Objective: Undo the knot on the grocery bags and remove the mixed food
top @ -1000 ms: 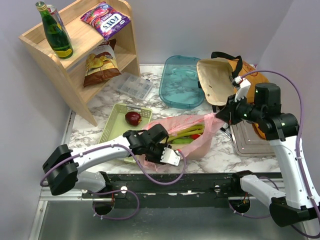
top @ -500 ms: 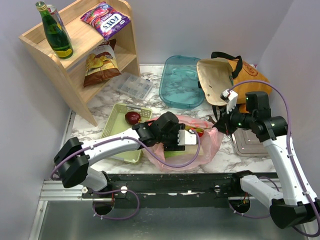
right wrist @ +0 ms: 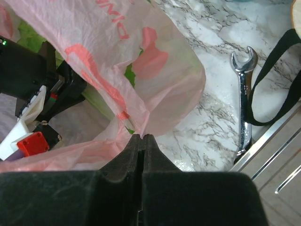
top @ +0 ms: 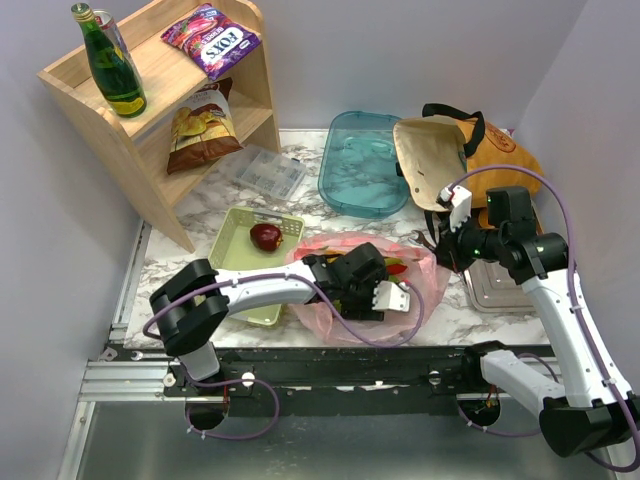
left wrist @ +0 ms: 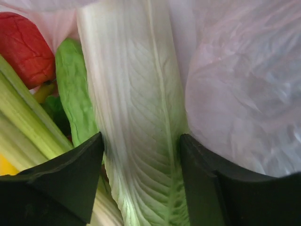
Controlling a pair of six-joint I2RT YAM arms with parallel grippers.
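- A wooden shelf [top: 150,160] is standing far left of and beyond the left end effector [top: 378,290]. It is carrying a green bottle [top: 108,60], a purple FOX'S packet [top: 212,38] and a chips packet [top: 200,125].
- A clear plastic box [top: 265,170] is lying on the marble bench [top: 450,312], beyond that end effector and to its left.
- A green basket [top: 228,262] is sitting just left of the left end effector and is holding a dark red fruit [top: 266,236].
- The left end effector is reaching inside the pink plastic bag [top: 312,312]. It is released, with its jaws standing apart on either side of a pale leafy vegetable [left wrist: 136,94], whose broad rib is filling the gap between them.
- Past the finger at the left of the wrist view, a bright red fruit [left wrist: 23,47], a darker green leaf [left wrist: 77,94] and pale-green stalks [left wrist: 23,127] are lying beside that leaf. Bag film is draping past the other finger.
- The bag is lying on the bench between the two end effectors, with its mouth gaping.
- A teal tray [top: 360,165] is resting well beyond both end effectors.
- The right end effector [right wrist: 141,137] is clenched on the bag's right rim and is pinching the film between its closed tips.
- A wrench [right wrist: 243,94] is lying on the bench close beside the right end effector.
- The orange tote [top: 500,155] is lying beyond the right end effector, and a metal tray [top: 500,285] is sitting just to its right.
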